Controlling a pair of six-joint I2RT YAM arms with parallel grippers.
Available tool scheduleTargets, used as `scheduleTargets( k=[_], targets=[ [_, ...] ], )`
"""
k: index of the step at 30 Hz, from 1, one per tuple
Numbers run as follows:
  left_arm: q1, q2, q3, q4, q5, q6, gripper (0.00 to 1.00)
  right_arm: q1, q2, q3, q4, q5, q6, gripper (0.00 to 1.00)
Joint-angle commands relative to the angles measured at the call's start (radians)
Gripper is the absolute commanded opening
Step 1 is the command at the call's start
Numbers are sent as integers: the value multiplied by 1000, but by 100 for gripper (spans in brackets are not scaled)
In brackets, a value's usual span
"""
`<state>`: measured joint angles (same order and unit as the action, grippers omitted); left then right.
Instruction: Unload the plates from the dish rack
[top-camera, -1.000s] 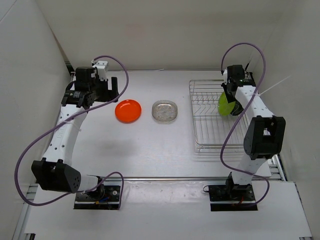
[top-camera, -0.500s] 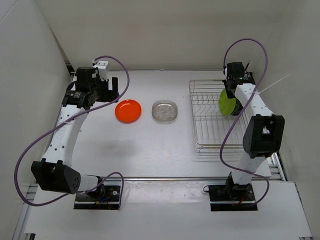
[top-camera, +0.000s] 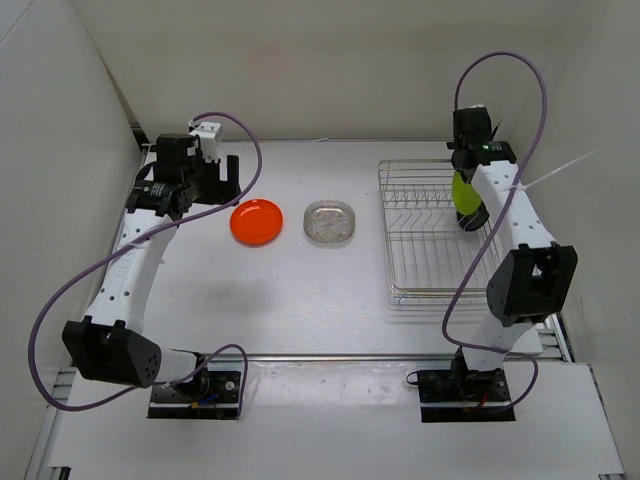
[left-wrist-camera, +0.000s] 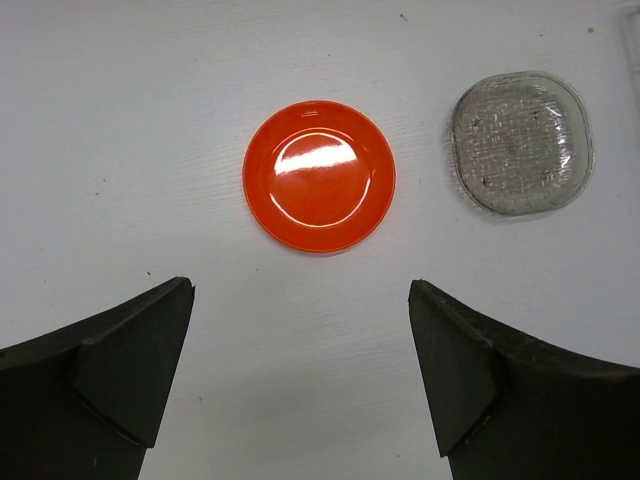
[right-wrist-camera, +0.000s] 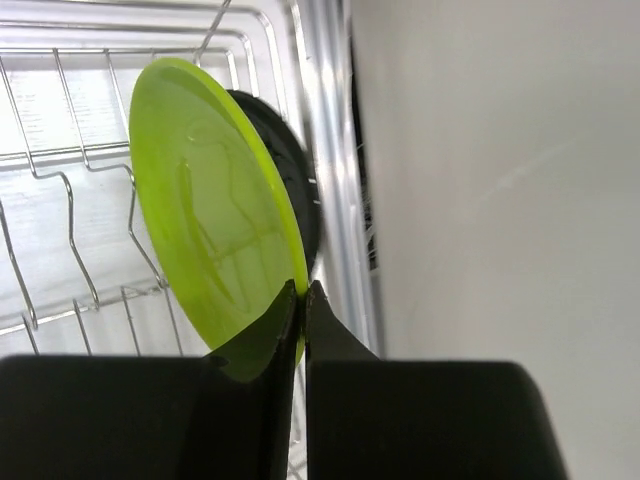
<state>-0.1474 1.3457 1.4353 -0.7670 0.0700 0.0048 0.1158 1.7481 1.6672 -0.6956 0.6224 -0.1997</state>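
1. There is one table (top-camera: 300, 310). It is white, flat and smooth, with plain white walls (top-camera: 300, 60) around it.
2. There are two arms, the left arm (top-camera: 130, 270) and the right arm (top-camera: 525, 270). Both are white with black joints.
3. There is one dish rack (top-camera: 425, 250). It sits on the right side of the table. It is a rectangle of thin, shiny silver wire with a row of upright prongs.
4. There are four plates.
   - Two lie flat on the table, left of the rack. The orange plate (top-camera: 256, 221) is round and glossy. The clear plate (top-camera: 331, 222) sits just to its right, not touching it, and looks see-through and bumpy.
   - Two are at the far right of the rack. The yellow-green plate (right-wrist-camera: 215, 220) is held up on edge by the right gripper. The black plate (right-wrist-camera: 290, 180) stands right behind it, near the rack's right rim.
5. There are two grippers, both black.
   - The left gripper (left-wrist-camera: 300, 288) hangs above the table near the orange plate. Its jaws are spread wide with nothing in them.
   - The right gripper (right-wrist-camera: 303, 290) pinches the rim of the yellow-green plate with its jaws squeezed tight.
6. The views show different things.
   - Only the top view shows both arms and the whole rack.
   - Only the left wrist view shows the bumps on the clear plate.
   - The right wrist view shows the black plate and the pinch best. I cannot tell if the green plate touches the wires.
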Motion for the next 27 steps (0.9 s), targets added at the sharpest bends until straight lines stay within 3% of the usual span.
scheduleTargets(
  k=[1,6,9,10,11,17,20,27],
  targets=[
    [-18,-11,48,-8,0,17,100,15,-145,74,8,83,-61,0],
    [-84,12,79,12,222,27,100,24,-329,-9,67,7,-104,0],
    [-167,64,126,12,341,38,100,35,-381,9,-26,-131,-55,0],
    [-190,97,143,12,381,38,100,35,-395,9,-51,-212,-55,0],
    [-216,116,184,12,440,56,100,35,-419,9,-76,-401,-43,0],
    [-441,289,411,14,516,47,100,35,-516,-115,-163,-1030,-180,0],
    [-536,377,512,3,499,47,99,35,-503,-115,-214,-1171,-216,0],
    [-590,481,574,-2,429,58,99,35,-503,-138,-219,-1198,-225,0]
  ],
)
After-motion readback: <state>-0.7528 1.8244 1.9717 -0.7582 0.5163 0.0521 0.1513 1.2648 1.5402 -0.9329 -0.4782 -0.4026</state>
